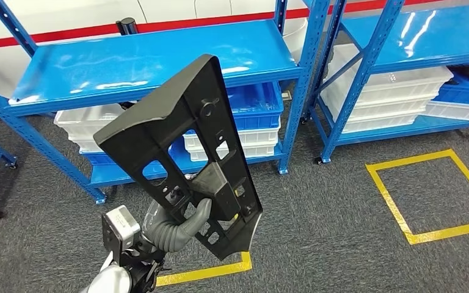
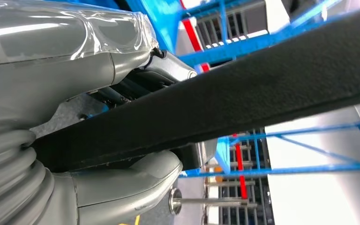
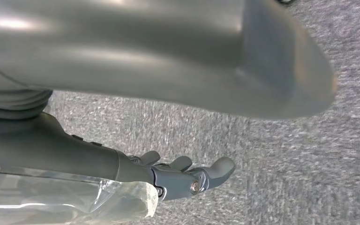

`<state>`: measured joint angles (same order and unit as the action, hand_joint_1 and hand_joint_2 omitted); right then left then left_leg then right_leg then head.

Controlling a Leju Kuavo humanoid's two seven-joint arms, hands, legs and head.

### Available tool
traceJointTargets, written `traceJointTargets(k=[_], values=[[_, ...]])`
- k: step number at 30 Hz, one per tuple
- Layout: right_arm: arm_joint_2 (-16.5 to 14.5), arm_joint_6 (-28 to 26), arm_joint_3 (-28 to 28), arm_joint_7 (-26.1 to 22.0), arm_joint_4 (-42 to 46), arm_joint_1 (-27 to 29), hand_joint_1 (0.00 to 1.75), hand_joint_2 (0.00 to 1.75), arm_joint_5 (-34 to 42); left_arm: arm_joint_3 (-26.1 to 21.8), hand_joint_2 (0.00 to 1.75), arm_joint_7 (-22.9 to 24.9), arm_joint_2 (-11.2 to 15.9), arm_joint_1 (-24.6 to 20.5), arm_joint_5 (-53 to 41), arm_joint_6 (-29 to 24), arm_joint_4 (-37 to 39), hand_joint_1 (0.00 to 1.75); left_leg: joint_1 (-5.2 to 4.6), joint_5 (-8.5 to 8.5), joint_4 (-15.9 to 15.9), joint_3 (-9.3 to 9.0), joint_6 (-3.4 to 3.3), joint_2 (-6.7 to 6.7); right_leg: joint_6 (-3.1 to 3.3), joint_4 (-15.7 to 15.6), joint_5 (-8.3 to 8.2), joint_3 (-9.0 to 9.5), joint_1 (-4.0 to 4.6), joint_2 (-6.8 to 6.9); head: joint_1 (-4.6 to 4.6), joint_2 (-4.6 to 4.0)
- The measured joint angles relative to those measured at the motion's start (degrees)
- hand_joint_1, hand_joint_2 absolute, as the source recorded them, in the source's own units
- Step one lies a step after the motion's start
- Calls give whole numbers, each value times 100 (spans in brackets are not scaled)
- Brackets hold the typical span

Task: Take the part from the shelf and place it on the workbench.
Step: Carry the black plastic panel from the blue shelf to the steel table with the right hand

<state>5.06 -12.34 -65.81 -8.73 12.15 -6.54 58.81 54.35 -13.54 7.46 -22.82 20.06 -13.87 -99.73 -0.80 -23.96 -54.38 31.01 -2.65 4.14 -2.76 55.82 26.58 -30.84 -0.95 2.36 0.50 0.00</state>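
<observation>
A long black plastic part (image 1: 186, 146) with several cut-outs stands tilted in the air in front of the blue shelf (image 1: 152, 58), held near its lower end by my left hand (image 1: 183, 223). Close up in the left wrist view, the part's dark edge (image 2: 243, 93) crosses the picture between the grey thumb (image 2: 122, 180) and the fingers (image 2: 168, 65), which grip it. My right hand (image 3: 183, 176) hangs over grey carpet with its fingers apart and nothing in it.
White and blue bins (image 1: 244, 122) fill the shelf's lower level. A second blue shelf (image 1: 403, 55) with white bins stands to the right. Yellow tape marks a square (image 1: 430, 195) on the carpet at right and a corner (image 1: 207, 271) below the part.
</observation>
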Motion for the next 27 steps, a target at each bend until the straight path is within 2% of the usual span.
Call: traceJointTargets(k=[2,4,5,7,8,9,10,11,12,13,14,15,16,18,20,22,23,24,25,27], values=[[27,-10,0,-66,0,9,0,0,-1,-18,175,17,-2,7,-53,-33,-37,175,8,-2,-29,22,37,41,83,11,-38,-42,7,-87,-4,0],[50,-12,0,-122,0,7,0,0,-2,-49,175,33,-1,13,-87,-53,-78,175,47,-166,-238,102,95,-71,150,5,-76,-71,3,-164,-6,0],[58,-11,0,-139,0,1,0,0,-1,-64,175,39,1,17,-104,-57,-101,175,63,-346,-510,211,130,-166,179,2,-95,-88,-5,-206,-8,0],[70,-8,0,-152,0,-7,0,0,3,-81,175,43,3,38,-132,-61,-135,175,79,-771,-1313,541,174,-303,219,3,-123,-128,-6,-298,-11,0],[72,-7,0,-140,0,-7,0,0,5,-82,175,44,4,58,-138,-63,-142,175,81,-907,-1669,691,179,-325,232,3,-134,-146,-4,-354,-12,0],[75,-5,0,-121,0,-4,0,0,7,-83,175,45,4,78,-141,-65,-146,175,81,-943,-1852,764,171,-338,238,3,-144,-158,-1,-412,-13,0],[77,-4,0,-97,0,-1,0,0,8,-84,175,45,5,96,-142,-65,-153,175,78,-863,-1798,726,150,-354,240,3,-153,-164,4,-477,-13,0],[79,-3,0,-75,0,1,0,0,7,-86,175,46,5,105,-145,-64,-161,175,72,-685,-1501,574,115,-385,238,3,-162,-165,11,-547,-13,0],[80,-3,0,-60,0,-1,0,0,5,-89,175,46,5,108,-151,-62,-173,175,64,-460,-1056,355,64,-461,235,3,-171,-163,18,-615,-14,0],[75,-2,1,-53,0,-7,0,0,4,-92,175,46,5,109,-157,-60,-184,175,61,-284,-614,139,-1,-599,225,2,-184,-171,25,-680,-10,0],[72,-2,1,-50,1,-17,0,0,2,-98,175,46,5,111,-165,-59,-195,175,52,-163,-278,-7,-49,-726,206,3,-201,-189,17,-734,-10,0],[68,-1,2,-47,1,-23,0,0,-2,-105,175,46,8,114,-174,-60,-203,175,43,-115,-95,-76,-88,-821,178,1,-220,-217,1,-784,-11,0],[65,2,2,-42,1,-24,0,0,-10,-115,175,48,11,117,-183,-69,-211,175,35,-121,-36,-84,-110,-861,140,-6,-243,-248,-20,-827,-11,0],[68,10,1,-11,1,-7,0,0,-43,-154,175,56,18,129,-198,-109,-238,175,37,-76,36,-85,-119,-773,72,-23,-272,-287,-43,-884,-18,0],[68,15,0,36,1,7,0,0,-71,-211,175,75,30,157,-201,-153,-279,175,68,-5,157,-129,-125,-656,33,165,-125,-386,-9,-695,-6,1],[64,15,0,75,0,-2,0,0,-87,-262,175,128,58,215,-216,-186,-309,175,69,27,215,-152,-131,-507,7,804,241,-680,7,-418,11,1],[61,15,-1,93,0,-8,0,0,-96,-279,175,164,79,254,-226,-204,-320,175,60,28,210,-145,-134,-425,-10,1196,412,-856,-4,-358,14,1],[58,15,-1,114,0,-10,0,0,-103,-297,175,201,102,297,-236,-220,-334,175,53,26,204,-139,-133,-344,-27,1489,510,-981,-14,-330,15,0],[56,15,-2,130,0,-7,0,0,-108,-315,175,230,124,335,-242,-237,-352,175,50,22,195,-132,-128,-268,-42,1582,504,-1005,-22,-315,15,0],[56,15,-2,147,0,2,0,0,-114,-356,175,278,155,382,-242,-267,-395,175,55,7,174,-126,-109,-149,-64,1224,272,-780,-36,-273,15,0]])
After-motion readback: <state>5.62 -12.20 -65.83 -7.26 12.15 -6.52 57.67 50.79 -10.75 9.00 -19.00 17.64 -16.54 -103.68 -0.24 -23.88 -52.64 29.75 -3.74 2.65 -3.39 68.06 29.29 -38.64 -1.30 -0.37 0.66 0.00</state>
